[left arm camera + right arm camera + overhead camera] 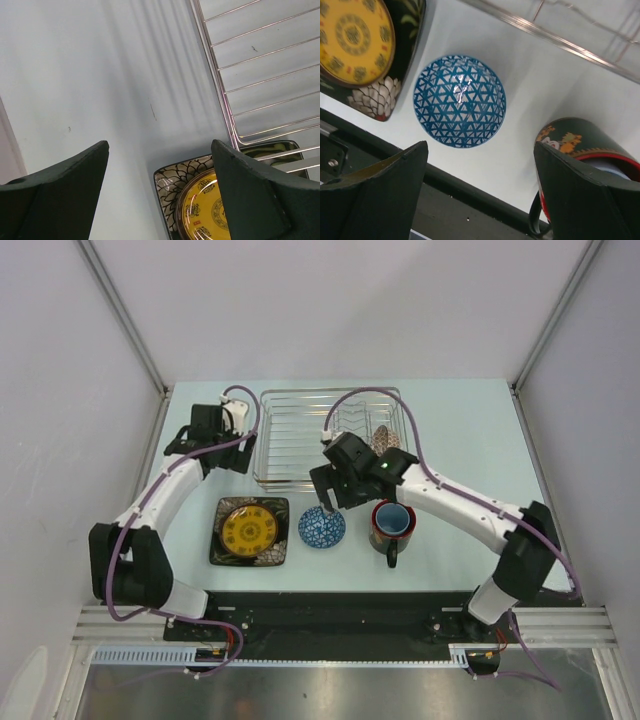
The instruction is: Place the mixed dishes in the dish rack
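Right gripper, jaws spread wide, hangs by the blue bowl near the table's near edge, probably to straddle it for the dish rack just behind, toward the far edge.

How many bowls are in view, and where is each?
2. The blue bowl is on the table beside the mug; the brown-speckled bowl is in the dish rack, partly hidden.
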`<state>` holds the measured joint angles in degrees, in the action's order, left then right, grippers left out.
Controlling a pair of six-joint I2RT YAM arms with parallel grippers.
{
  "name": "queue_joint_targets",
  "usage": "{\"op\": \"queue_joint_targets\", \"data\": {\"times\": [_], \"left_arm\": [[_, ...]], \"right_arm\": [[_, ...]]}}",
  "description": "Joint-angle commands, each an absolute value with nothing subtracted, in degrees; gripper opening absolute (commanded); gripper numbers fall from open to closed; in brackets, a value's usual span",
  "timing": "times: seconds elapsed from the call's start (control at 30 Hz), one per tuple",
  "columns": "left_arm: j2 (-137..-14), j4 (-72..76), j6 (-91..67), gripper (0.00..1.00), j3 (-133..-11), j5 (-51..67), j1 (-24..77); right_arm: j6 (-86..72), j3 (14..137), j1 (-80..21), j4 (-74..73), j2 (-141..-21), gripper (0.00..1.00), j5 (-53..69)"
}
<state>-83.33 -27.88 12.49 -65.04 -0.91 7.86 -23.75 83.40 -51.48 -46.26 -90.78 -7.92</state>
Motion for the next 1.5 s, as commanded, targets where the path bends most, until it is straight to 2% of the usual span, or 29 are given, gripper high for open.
{"op": "queue_joint_targets", "data": {"times": [0.0, 0.87, 0.97, 1.1, 1.27, 1.37, 1.47], "left_arm": [[-80.0, -28.1, 13.5, 0.89, -64.2, -1.6, 7.9], [-79.3, -28.0, 15.2, 0.89, -63.3, -2.4, 7.7], [-79.2, -27.9, 15.5, 0.89, -63.3, -2.4, 7.6], [-79.3, -27.9, 15.6, 0.89, -63.5, -2.3, 7.3], [-79.3, -27.5, 15.8, 0.89, -63.2, -2.1, 6.9], [-79.2, -27.3, 15.9, 0.89, -62.8, -1.9, 6.6], [-79.1, -27.1, 15.9, 0.89, -62.7, -1.9, 6.2]], "right_arm": [[-20.2, 82.4, -51.9, -45.4, -94.1, 0.92, -1.3], [-20.1, 74.7, -47.7, -33.8, -104.4, 0.86, 4.7], [-20.3, 74.4, -47.7, -33.0, -105.3, 0.81, 5.6], [-20.7, 74.2, -47.9, -32.1, -107.0, 0.68, 6.8], [-21.0, 74.0, -48.6, -31.7, -108.3, 0.61, 6.9], [-20.7, 73.9, -48.7, -31.8, -108.4, 0.53, 6.4], [-20.5, 73.9, -48.8, -32.1, -108.1, 0.40, 5.2]]}}
